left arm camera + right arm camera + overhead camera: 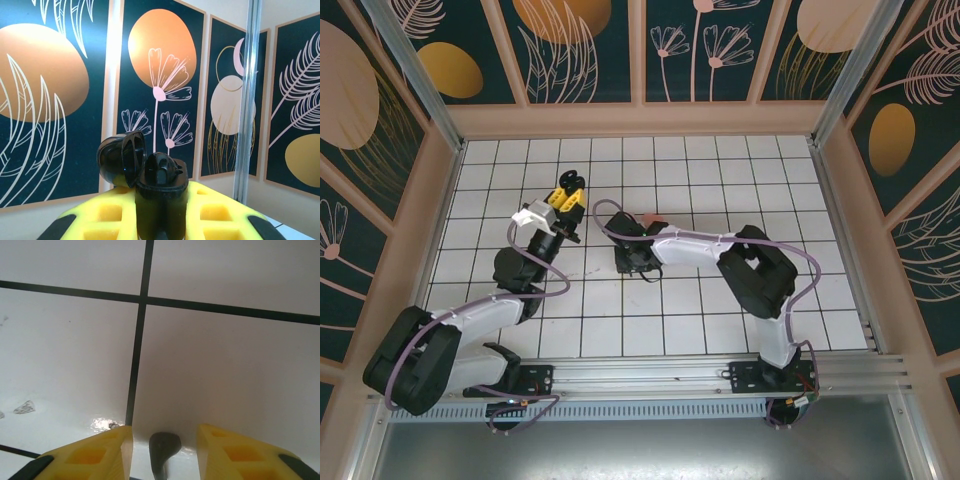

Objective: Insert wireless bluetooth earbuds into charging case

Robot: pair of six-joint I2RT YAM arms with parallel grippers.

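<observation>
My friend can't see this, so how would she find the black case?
Find the white tiled table, then the left arm's yellow claw. Pinched in it stands a glossy black case with its round lid flipped open; the small dark bud at the right claw has none.

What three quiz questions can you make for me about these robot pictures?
1. True or false: the lid of the charging case is open.
2. Pick one: what lies between the fingers of the right end effector? A) a black earbud B) a pink earbud C) a spoon
3. Fill the gap: the left end effector is shut on the ____.

Key: 1 true; 2 A; 3 charging case.
</observation>
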